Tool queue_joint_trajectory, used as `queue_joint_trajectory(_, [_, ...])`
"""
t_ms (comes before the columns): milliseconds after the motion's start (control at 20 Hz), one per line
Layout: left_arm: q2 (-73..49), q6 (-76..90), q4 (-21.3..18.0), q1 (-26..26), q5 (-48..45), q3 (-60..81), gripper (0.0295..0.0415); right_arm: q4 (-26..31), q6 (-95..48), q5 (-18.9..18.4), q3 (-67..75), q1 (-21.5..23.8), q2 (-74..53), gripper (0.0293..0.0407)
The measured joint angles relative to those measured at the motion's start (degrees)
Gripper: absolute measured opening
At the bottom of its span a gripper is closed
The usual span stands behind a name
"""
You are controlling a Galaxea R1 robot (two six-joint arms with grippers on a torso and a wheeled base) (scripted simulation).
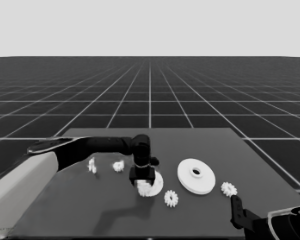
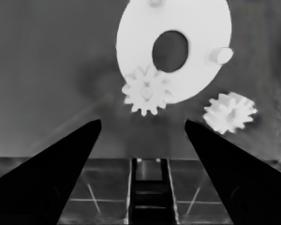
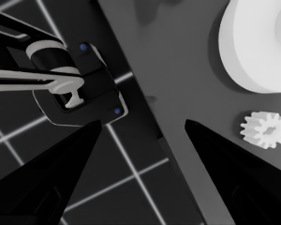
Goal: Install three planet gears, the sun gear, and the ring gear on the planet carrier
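The left hand point(image 1: 144, 186), fingers spread and empty, hangs right over the carrier point(image 2: 196, 28) (one gear point(image 2: 145, 90) seated on it), another gear point(image 2: 229, 112) just beside.

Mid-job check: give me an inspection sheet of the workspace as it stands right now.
Surface: dark table.
Job's things: smaller round part under the left gripper, one gear on its rim; larger round part right of it. Loose gears: one beside the smaller part, one right of the larger part, one farther left.
Clutter: thin white piece at left.
Grippers: left gripper open above the smaller part; right gripper open, parked at the lower right corner.
Cables: nothing seen.
Surroundings: gridded floor.
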Motion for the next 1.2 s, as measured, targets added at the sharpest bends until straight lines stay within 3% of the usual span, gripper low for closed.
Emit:
queue_joint_trajectory(50, [-0.2, -1.8, -6.1, -7.1, 0.1, 2.1, 0.0385, 0.0, 0.0, 0.0, 0.0, 0.0, 0.0, 0.0385])
queue_joint_trajectory(150, [0.0, -1.7, -12.0, -13.7, -0.6, 1.7, 0.0385, 0.0, 0.0, 0.0, 0.0, 0.0, 0.0, 0.0385])
queue_joint_trajectory(450, [0.2, -0.9, -15.0, -16.7, -0.8, 0.7, 0.0385, 0.0, 0.0, 0.0, 0.0, 0.0, 0.0, 0.0385])
queue_joint_trajectory(600, [-11.5, 27.6, -14.5, -16.4, 0.1, -15.9, 0.0385, 0.0, 0.0, 0.0, 0.0, 0.0, 0.0, 0.0385])
queue_joint_trajectory(950, [-10.5, 36.9, -14.2, -16.1, 0.2, -26.4, 0.0385, 0.0, 0.0, 0.0, 0.0, 0.0, 0.0, 0.0385])
queue_joint_trajectory(1000, [-10.6, 36.9, -7.4, -9.6, -4.9, -26.1, 0.0385, 0.0, 0.0, 0.0, 0.0, 0.0, 0.0, 0.0385])
queue_joint_trajectory(1050, [-9.7, 38.0, -3.5, -3.3, -8.0, -28.5, 0.0385, 0.0, 0.0, 0.0, 0.0, 0.0, 0.0, 0.0385])
queue_joint_trajectory(1200, [-6.5, 41.6, 0.0, 2.9, -12.3, -36.3, 0.0385, 0.0, 0.0, 0.0, 0.0, 0.0, 0.0, 0.0385])
